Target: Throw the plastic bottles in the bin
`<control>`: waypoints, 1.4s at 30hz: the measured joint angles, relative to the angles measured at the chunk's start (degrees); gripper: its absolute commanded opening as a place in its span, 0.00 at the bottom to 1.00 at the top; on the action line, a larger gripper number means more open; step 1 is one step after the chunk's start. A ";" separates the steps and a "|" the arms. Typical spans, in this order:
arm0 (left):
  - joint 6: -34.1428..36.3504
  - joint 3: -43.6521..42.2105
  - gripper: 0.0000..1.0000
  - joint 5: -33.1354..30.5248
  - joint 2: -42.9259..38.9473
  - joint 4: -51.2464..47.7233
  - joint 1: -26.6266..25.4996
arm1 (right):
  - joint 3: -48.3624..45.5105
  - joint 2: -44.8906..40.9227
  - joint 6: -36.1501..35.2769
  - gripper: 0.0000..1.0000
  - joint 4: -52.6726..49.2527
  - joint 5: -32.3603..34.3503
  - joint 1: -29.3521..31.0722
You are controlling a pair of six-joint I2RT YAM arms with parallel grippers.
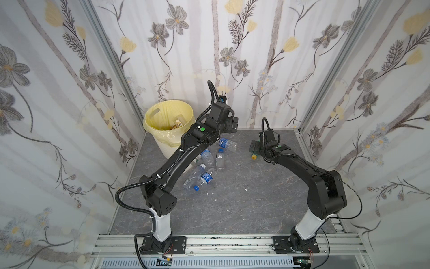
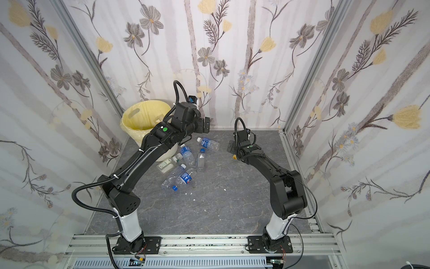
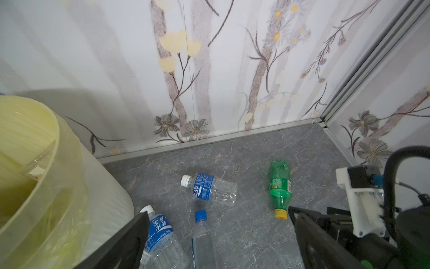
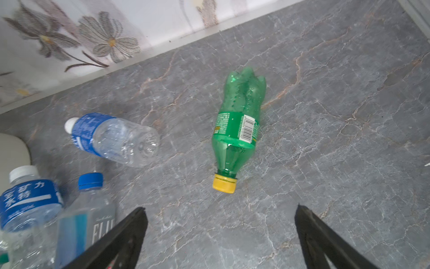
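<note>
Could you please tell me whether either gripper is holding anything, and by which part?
Nothing is held. The left gripper and right gripper both have open, empty jaws; the green plastic bottle with a yellow cap lies untouched.

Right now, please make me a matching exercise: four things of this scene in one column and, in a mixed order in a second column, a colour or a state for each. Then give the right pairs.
Column one
1. green bottle
2. bin
3. Pocari Sweat bottle
4. right pincer

Column two
A. has a white cap
B. open and holding nothing
C. has a yellow cap
D. lined with a pale yellow bag

Right pairs: 1-C, 2-D, 3-A, 4-B
</note>
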 measured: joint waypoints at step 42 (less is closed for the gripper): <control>-5.90 -50.16 1.00 0.48 -15.67 36.79 -1.01 | 21.31 26.62 1.16 0.71 -7.52 -6.93 -5.46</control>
